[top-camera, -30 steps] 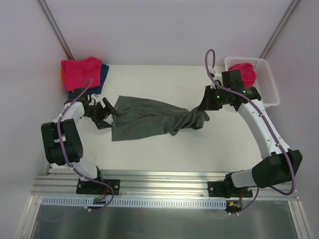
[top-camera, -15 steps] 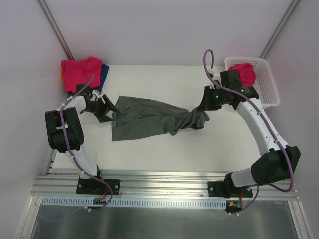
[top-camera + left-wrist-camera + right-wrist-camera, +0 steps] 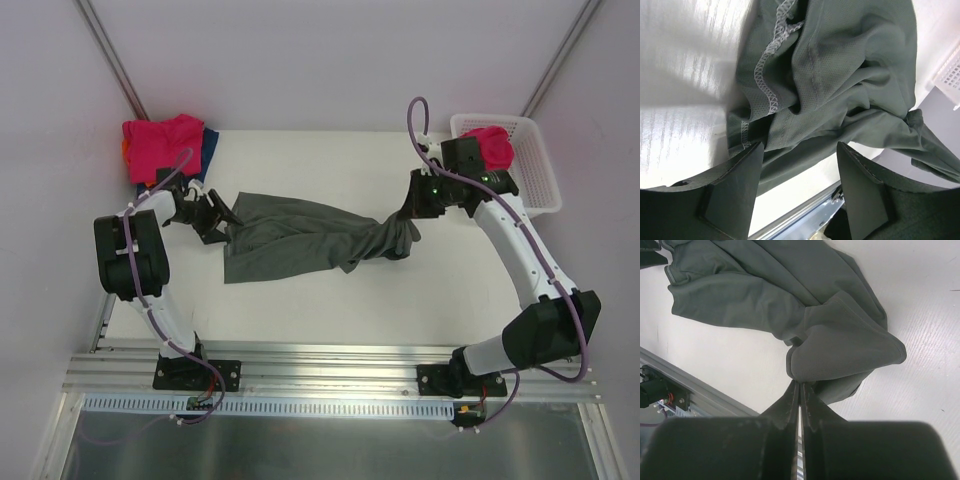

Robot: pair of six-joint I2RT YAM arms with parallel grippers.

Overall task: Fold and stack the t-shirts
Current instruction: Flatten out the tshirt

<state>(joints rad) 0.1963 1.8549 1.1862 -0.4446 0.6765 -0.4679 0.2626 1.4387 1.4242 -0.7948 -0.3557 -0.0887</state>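
The dark grey t-shirt [image 3: 300, 235] lies stretched across the middle of the table [image 3: 300, 300], bunched at its right end. There the right gripper [image 3: 412, 212] is clamped tight on a fold, anchoring it. The left gripper [image 3: 224, 224] straddles the opposite hem with jaws apart, the cloth between them but not pinched. It looks set to draw the shirt flat for folding.

Count on the tabletop [image 3: 330, 300]: one dark grey cloth t-shirt [image 3: 300, 235]. Bright pink cloth shirts, two: pile-top pink shirt [image 3: 160, 145] far left, basket pink shirt [image 3: 488, 143]. One blue cloth layer [image 3: 207, 158] and one orange cloth sliver [image 3: 124, 150] showing under that pile. One white plastic lattice basket [image 3: 540, 175]. Claws, two: left claw [image 3: 800, 150], right claw [image 3: 799, 385].
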